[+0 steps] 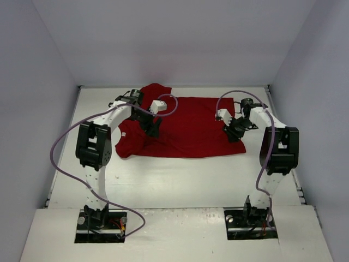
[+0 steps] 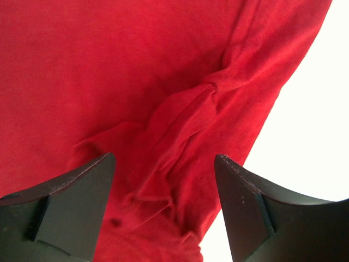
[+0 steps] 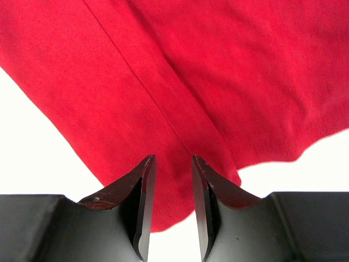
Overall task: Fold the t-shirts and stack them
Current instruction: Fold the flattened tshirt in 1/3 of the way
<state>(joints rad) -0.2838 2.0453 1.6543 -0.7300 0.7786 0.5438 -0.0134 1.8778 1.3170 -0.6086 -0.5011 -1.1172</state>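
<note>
"While the dark red t-shirt (image 1: 191, 128) is lying spread across the far half of the white bench (image 1: 180, 180), what are the two arms doing?" the desk is asking.

"Both are working low over it. The left pincer (image 2: 164, 157) is hanging released, jaws wide, over a twisted ridge of cloth on the shirt's left side, where the fabric is lying bunched. The right pincer (image 3: 173, 158) is sitting at the shirt's near right corner, its jaws standing narrow with a slim gap and a seam running straight in between them. Whether it is actually pinching the cloth, I cannot tell."

"So the fold is only starting?"

"That is how I am reading it: the shirt is looking mostly flat and nothing is stacked. To do this well, the right side is needing a firm bite at the hem, through every layer there. The left is wanting a smooth edge rather than that wrinkle, or the crease is going to carry into the fold. Both ends are needing to lift together and level."

"Any bin or basket taking the shirts?"

"None is showing in any view; this one shirt is lying straight on the bench."
</note>
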